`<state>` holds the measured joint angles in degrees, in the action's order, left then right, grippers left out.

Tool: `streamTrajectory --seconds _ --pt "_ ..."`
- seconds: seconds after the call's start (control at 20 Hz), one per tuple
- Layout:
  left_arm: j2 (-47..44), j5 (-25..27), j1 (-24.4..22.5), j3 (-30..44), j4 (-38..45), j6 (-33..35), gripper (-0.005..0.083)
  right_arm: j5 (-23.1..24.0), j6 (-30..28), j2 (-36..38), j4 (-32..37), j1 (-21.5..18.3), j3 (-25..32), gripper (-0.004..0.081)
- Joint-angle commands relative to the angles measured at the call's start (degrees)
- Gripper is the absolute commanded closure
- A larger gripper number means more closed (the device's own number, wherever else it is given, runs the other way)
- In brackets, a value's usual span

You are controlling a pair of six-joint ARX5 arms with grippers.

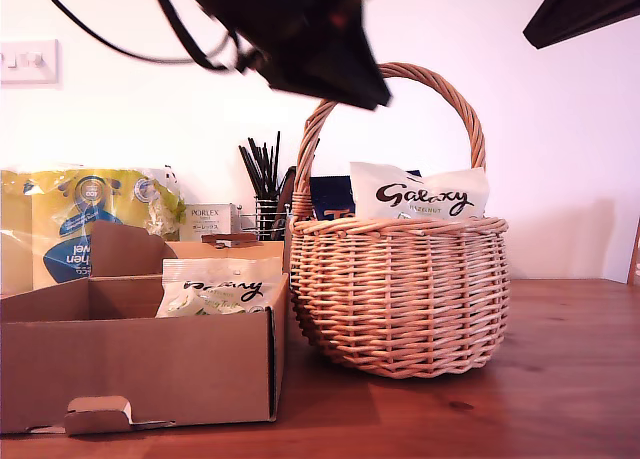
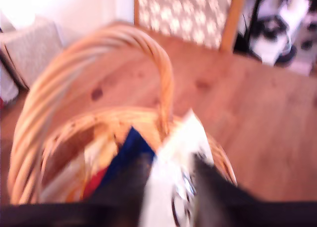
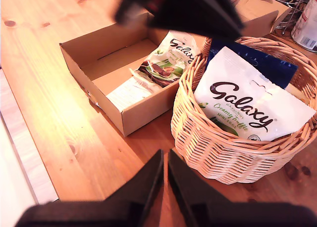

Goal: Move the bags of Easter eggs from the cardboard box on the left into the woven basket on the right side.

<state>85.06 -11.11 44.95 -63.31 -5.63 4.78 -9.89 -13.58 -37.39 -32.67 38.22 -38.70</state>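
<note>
The cardboard box point(image 1: 140, 364) point(image 3: 94, 64) stands at the exterior view's left with a white and green Galaxy bag point(image 1: 220, 287) point(image 3: 171, 59) propped inside it. Beside it, the woven basket point(image 1: 400, 289) point(image 3: 218, 148) holds a white Galaxy bag point(image 1: 420, 194) point(image 3: 247, 106) and a dark blue bag point(image 1: 330, 194) point(image 3: 267, 64). My first arm point(image 1: 320, 39) hangs blurred above the basket handle point(image 2: 99, 54). My first gripper point(image 2: 171, 162) is open, fingers apart, with the white bag point(image 2: 181, 143) seen below between them. My second gripper point(image 3: 165, 155) is shut and empty over the table.
A pale flat packet point(image 3: 130, 91) lies on the box floor. Behind the box stand a big yellow pack point(image 1: 80, 219), a white Porlex carton point(image 1: 208, 219) and a wire pot of black sticks point(image 1: 265, 194). The other arm point(image 1: 580, 9) shows at the exterior view's top right.
</note>
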Motion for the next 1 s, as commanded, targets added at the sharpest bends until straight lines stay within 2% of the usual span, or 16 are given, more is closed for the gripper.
streamTrajectory --seconds 0.0,0.25,0.5,0.6,0.8,0.85,0.9,0.95 --pt "-2.6 -0.7 -0.5 1.6 -0.4 1.9 0.0794 -0.3 -0.2 0.3 0.5 -0.3 -0.1 0.0782" --pt "-10.5 -3.1 -5.3 11.0 0.0 1.9 0.0794 -2.4 0.1 -1.1 5.5 -0.3 -0.1 0.0782" --pt "-15.6 -9.5 -15.8 21.0 3.5 1.8 0.0794 -5.3 0.5 -7.0 11.0 -0.2 -0.1 0.0782" --pt "-15.6 -12.7 -19.4 23.0 4.2 3.6 0.0794 -5.8 0.8 -8.4 10.9 0.0 -0.1 0.0782" --pt "-14.7 -12.8 -26.7 23.3 3.6 4.1 0.0794 -6.3 0.8 -8.6 11.0 0.0 -0.1 0.0782" --pt "-13.9 -12.8 -28.5 23.3 3.8 3.5 0.0776 -6.3 0.8 -8.6 11.0 0.0 -0.1 0.0782" --pt "-12.8 -12.8 -29.9 23.2 3.8 3.5 0.0692 -6.3 0.8 -8.6 11.0 0.0 -0.1 0.0782" --pt "-11.7 -12.8 -30.6 23.2 3.8 2.2 0.0506 -6.3 0.8 -8.6 11.0 0.0 -0.1 0.0782"
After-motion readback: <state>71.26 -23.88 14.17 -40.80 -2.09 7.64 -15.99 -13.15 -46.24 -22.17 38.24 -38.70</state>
